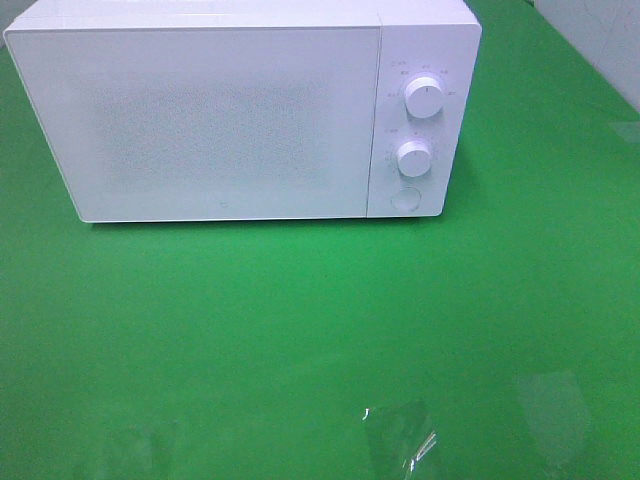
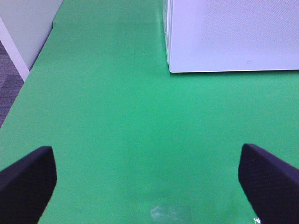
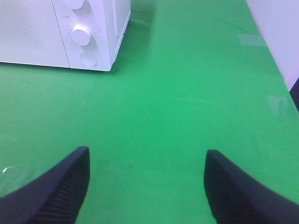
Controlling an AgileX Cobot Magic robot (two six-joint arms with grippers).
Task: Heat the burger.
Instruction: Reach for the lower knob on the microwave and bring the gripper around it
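Note:
The burger is out of view in every frame. A white microwave (image 1: 240, 110) stands at the back of the green table with its door shut; two dials (image 1: 424, 98) and a round button (image 1: 406, 198) sit on its right panel. It also shows in the left wrist view (image 2: 233, 35) and the right wrist view (image 3: 65, 30). My left gripper (image 2: 147, 182) is open and empty over bare green table, short of the microwave's left front corner. My right gripper (image 3: 145, 184) is open and empty, short of the microwave's dial panel. Neither gripper shows in the exterior high view.
The green table (image 1: 300, 330) spreads in front of the microwave. A table edge and a grey-white wall (image 2: 23, 28) lie beyond my left gripper. A white wall (image 3: 280, 28) borders the table beyond my right gripper. Light glare (image 1: 400, 440) marks the near table.

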